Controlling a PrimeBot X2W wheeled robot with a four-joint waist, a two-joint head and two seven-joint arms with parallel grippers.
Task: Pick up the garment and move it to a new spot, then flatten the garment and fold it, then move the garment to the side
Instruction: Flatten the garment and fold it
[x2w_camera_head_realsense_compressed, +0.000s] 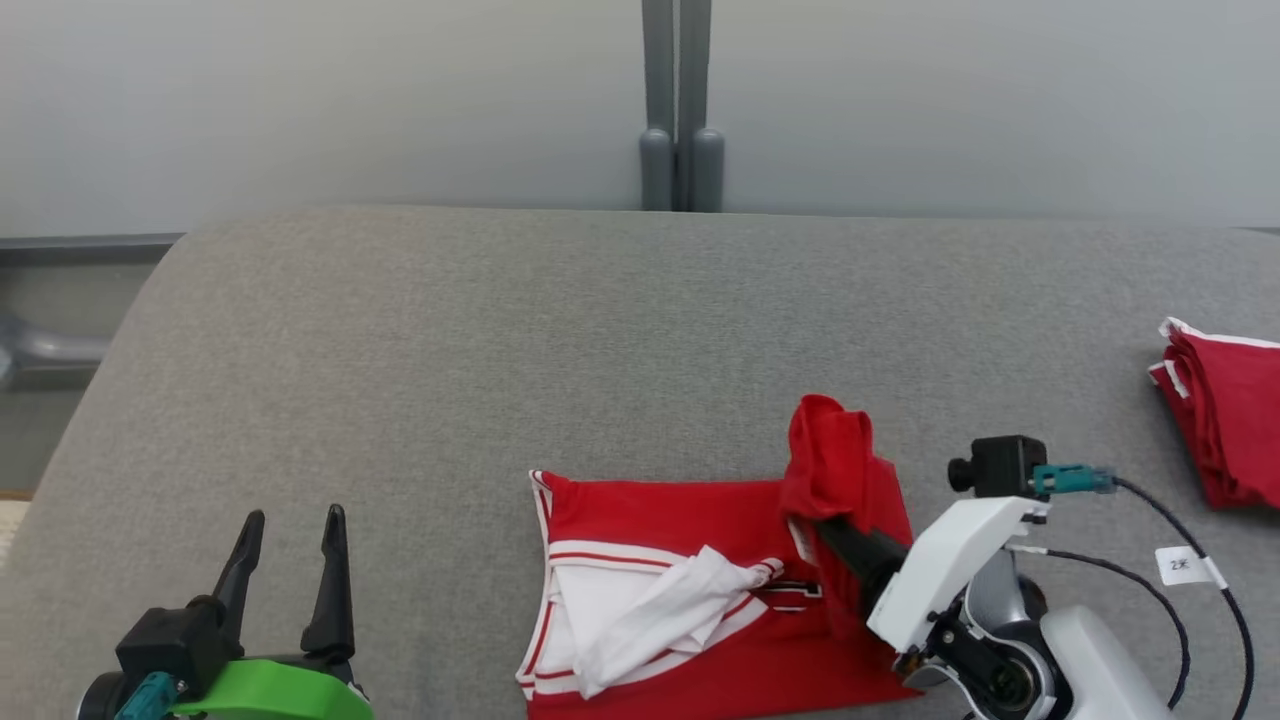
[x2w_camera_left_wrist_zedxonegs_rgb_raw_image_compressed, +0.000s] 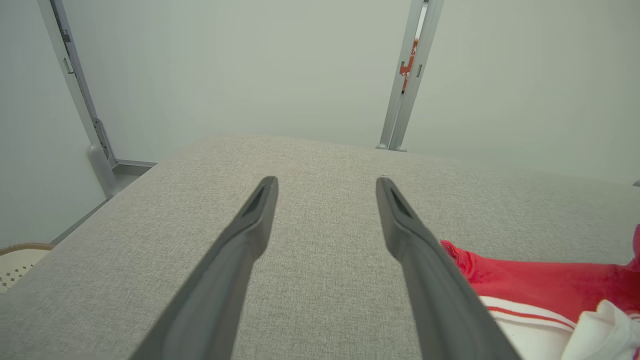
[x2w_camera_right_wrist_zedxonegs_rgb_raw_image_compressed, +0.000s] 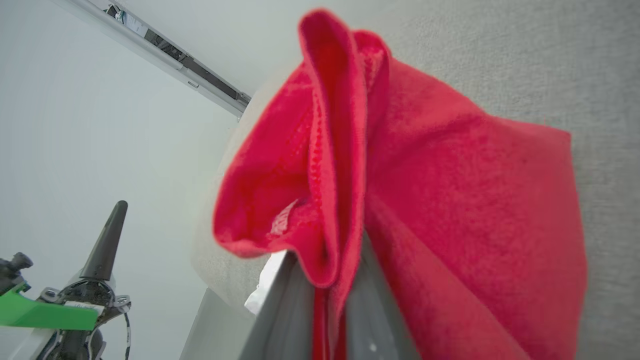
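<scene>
The garment (x2w_camera_head_realsense_compressed: 690, 520), red with white trim, lies at the near edge of the grey surface (x2w_camera_head_realsense_compressed: 500, 350), just in front of the robot and a little to its right. Most of it rests flat, but a white sleeve sits crumpled on its middle, and its right edge stands up in a bunched red peak. That peak is in the right gripper (x2w_camera_head_realsense_compressed: 835, 530), whose fingers are closed tight on the cloth. The right wrist view shows the red fabric pinched between them and draping over both sides.

The left gripper (x2w_camera_head_realsense_compressed: 295, 530) hovers well off to the left over bare surface, its fingers spread wide with nothing between them.

This looks like the flatten-and-fold step, with the pick-up and move apparently done (the garment is already laid out rather than heaped). Whether the raised edge is meant to be pulled outward to smooth it or carried across as a first fold, I cannot tell. Either way, the next move calls for a firm pinch and a low, even sweep so the body does not drag along. The loose sleeve probably needs tucking or smoothing too, a likely job for the free left gripper.

A second red pile (x2w_camera_head_realsense_compressed: 1225, 420) sits well apart at the far right.
</scene>
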